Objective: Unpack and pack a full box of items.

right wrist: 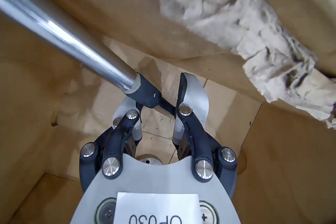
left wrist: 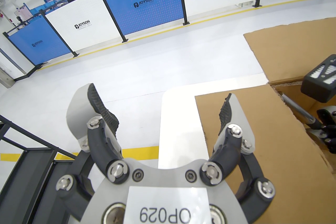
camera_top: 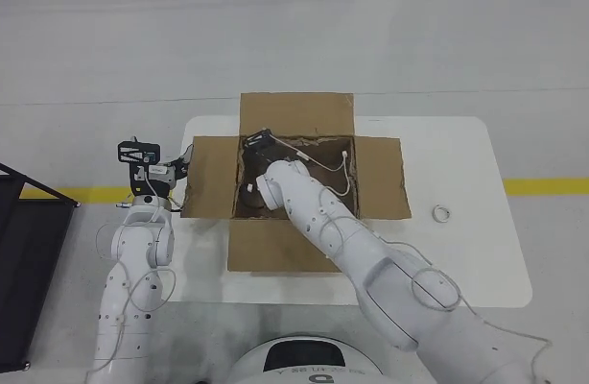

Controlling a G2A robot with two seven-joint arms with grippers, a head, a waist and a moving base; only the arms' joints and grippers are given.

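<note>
Reaching into the cardboard box (camera_top: 296, 113) at frame centre, the right gripper (right wrist: 157, 97) pinches the metal rod (right wrist: 65, 32) by its black end. Best lifted slowly, clear of the walls. The left gripper (left wrist: 160, 99) hangs spread beside the left flap.

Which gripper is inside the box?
The right gripper, down in the cardboard box, shut on the metal rod; the left gripper is open outside, beside a flap.

Top looks down, wrists close, box (camera_top: 296, 115) shared
</note>
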